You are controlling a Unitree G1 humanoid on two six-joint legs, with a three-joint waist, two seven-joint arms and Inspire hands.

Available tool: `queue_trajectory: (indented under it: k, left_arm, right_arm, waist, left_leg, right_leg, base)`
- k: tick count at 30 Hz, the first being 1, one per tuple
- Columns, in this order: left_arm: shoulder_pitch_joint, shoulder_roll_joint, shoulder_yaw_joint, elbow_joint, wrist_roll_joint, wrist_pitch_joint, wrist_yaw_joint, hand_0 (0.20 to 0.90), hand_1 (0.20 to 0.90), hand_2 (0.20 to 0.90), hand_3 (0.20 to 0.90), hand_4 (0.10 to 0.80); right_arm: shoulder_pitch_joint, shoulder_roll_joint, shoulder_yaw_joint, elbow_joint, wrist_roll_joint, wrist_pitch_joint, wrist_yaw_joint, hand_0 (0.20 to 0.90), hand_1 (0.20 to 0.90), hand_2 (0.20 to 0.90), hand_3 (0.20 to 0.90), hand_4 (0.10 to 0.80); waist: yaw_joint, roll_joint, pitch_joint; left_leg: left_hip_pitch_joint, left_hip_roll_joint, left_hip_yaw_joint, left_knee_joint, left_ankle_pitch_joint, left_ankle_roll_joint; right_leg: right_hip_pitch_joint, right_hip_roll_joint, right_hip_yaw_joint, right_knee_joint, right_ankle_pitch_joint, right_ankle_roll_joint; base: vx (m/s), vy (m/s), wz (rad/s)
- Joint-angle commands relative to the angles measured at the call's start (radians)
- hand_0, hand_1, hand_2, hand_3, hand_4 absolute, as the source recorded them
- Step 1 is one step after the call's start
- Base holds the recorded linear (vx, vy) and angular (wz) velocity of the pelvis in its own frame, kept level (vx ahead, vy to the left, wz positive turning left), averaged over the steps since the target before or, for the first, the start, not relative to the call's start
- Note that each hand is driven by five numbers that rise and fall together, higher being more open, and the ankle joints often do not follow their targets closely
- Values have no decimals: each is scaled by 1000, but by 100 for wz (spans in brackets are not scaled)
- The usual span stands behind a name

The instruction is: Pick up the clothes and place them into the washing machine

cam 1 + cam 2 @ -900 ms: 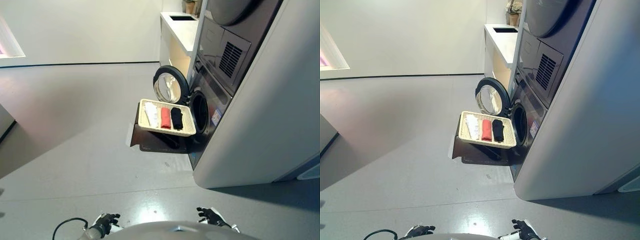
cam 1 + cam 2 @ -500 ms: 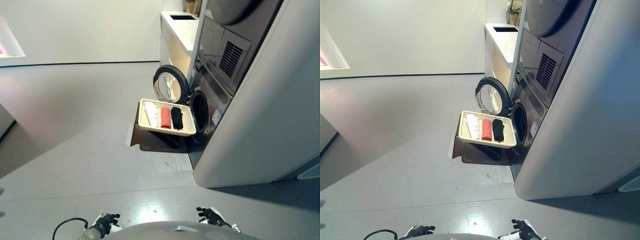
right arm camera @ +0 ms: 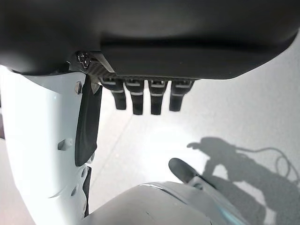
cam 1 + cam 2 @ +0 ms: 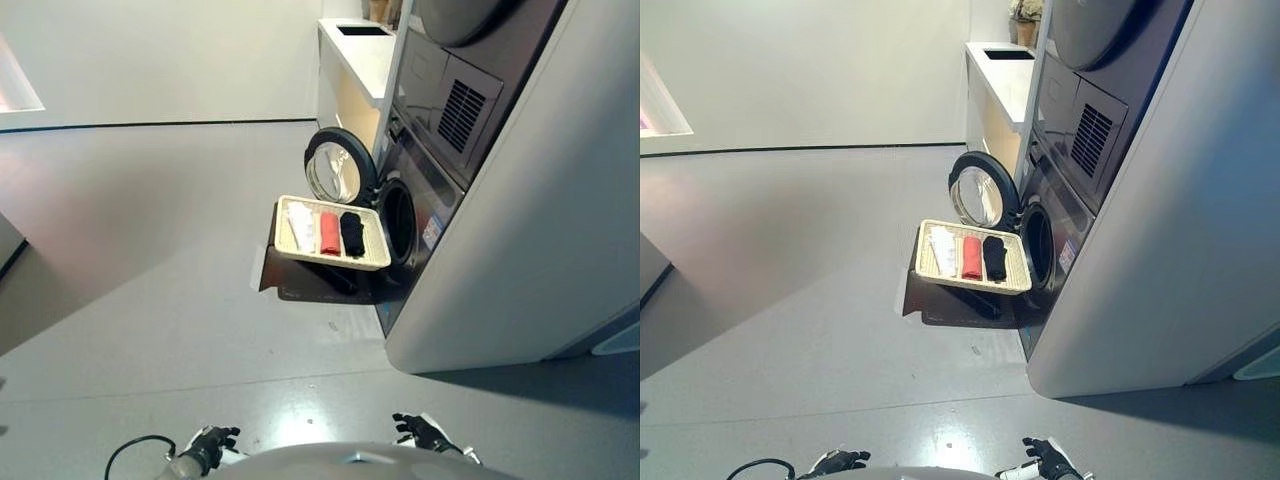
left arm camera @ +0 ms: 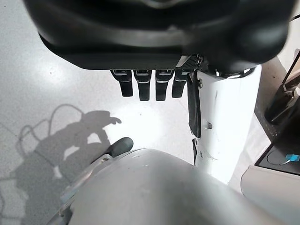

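Observation:
A shallow wicker basket (image 4: 290,243) rests on a low dark brown box (image 4: 300,283) beside the washing machine (image 4: 440,210). In it lie folded white (image 4: 301,229), red (image 4: 329,232) and black (image 4: 352,233) clothes. The machine's round door (image 4: 338,168) stands open, showing the dark drum opening (image 4: 399,221). My left hand (image 4: 212,441) and right hand (image 4: 420,431) hang low at my sides, far from the basket. Both are open and empty, with fingers straight in the left wrist view (image 5: 150,84) and the right wrist view (image 3: 145,96).
A white counter (image 4: 362,55) with a dark recess stands behind the machine's door. A second appliance (image 4: 470,60) is stacked above the washing machine. Grey floor (image 4: 150,250) stretches wide between me and the basket.
The whole picture has shifted slightly, so the camera has moved. The hands, basket and clothes have not changed.

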Motion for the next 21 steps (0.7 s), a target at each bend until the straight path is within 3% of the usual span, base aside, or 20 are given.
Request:
queue_trajectory:
  k: [1, 6, 12, 16, 18, 21]
  left_arm:
    - [-57, -7, 11, 51, 9, -21, 6, 900, 900, 900, 900, 800]
    - [-65, -4, 13, 47, 1, -20, 9, 900, 900, 900, 900, 800]
    - [-88, 14, 14, 31, -7, -15, 16, 900, 900, 900, 900, 800]
    - [-109, 36, 6, 25, -1, -9, 18, 900, 900, 900, 900, 800]
    - [-110, 44, 7, 28, -4, -7, 17, 900, 900, 900, 900, 800]
    - [-103, 41, 11, 33, -6, -8, 18, 900, 900, 900, 900, 800]
  right_arm:
    - [-19, -16, 58, -2, -33, 7, 16, 900, 900, 900, 900, 800]
    - [-28, -15, 63, -10, -40, 9, 15, 900, 900, 900, 900, 800]
    - [-53, -26, 60, -47, -43, 11, 9, 900, 900, 900, 900, 800]
    - [-52, -35, 45, -94, -46, 15, -1, 900, 900, 900, 900, 800]
    - [-43, -34, 32, -103, -37, 16, -2, 900, 900, 900, 900, 800]
    - [-35, -40, 10, -102, -38, 21, -11, 900, 900, 900, 900, 800]
  waist:
    - [6, -41, -2]
    - [7, -41, 7]
    - [8, -38, 35]
    - [-18, -33, 80]
    - [-26, -27, 90]
    - [-43, -26, 90]
  left_leg:
    - [-42, -29, -19, -3, 4, -57]
    - [-48, -36, -13, 2, 0, -44]
    - [-64, -48, -15, 33, -16, -16]
    - [-32, -53, -35, 76, -52, 15]
    - [-19, -43, -48, 90, -68, 17]
    - [30, -46, -78, 97, -111, 6]
  right_leg:
    - [35, -27, 22, 15, -35, 65]
    - [15, -35, 31, 48, -44, 70]
    - [-66, -37, 22, 236, -84, 83]
    - [-182, -53, 9, 540, 7, 90]
    - [-234, -47, 1, 576, 6, 79]
    - [-285, -70, -21, 449, -10, 70]
  base:
    - [23, 40, -3]
    - [10, 47, -4]
    - [8, 81, -8]
    - [77, 109, -6]
    - [154, 39, 15]
    - [299, -32, 16]
